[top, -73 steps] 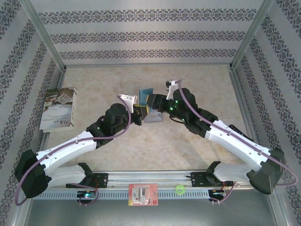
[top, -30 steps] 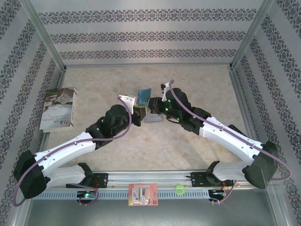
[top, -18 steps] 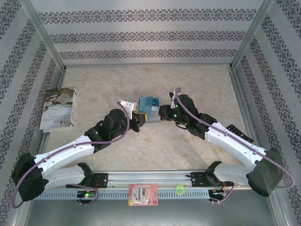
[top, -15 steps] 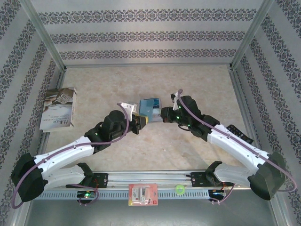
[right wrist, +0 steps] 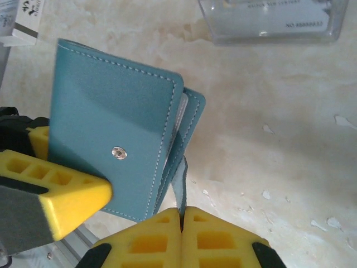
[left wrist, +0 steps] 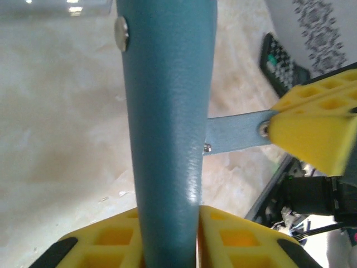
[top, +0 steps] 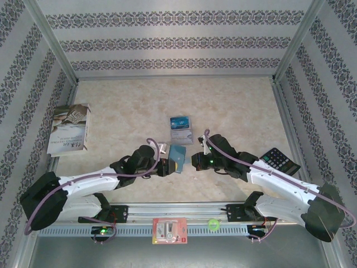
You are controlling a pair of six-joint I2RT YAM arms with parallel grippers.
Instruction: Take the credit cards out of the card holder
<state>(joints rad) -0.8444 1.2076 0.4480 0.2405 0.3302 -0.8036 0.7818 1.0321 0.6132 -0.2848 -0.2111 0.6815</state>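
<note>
Your left tool (top: 167, 166) clamps the card holder (right wrist: 111, 128) near the front of the surface (top: 234, 100). Your right tool (right wrist: 181, 218) is closed on its strap (right wrist: 179, 184). Beyond lie the credit cards (top: 180, 128). The holder looks light and floppy, so grip its stitched cover.

I see the card holder (top: 177, 158) at mid-counter (top: 234, 106), between my left gripper (top: 166, 166) on its left and my right gripper (top: 193, 161) on its right. The credit cards (top: 180, 129) lie just behind it. The book (top: 70, 128) lies far left and the calculator (top: 279, 162) right.
</note>
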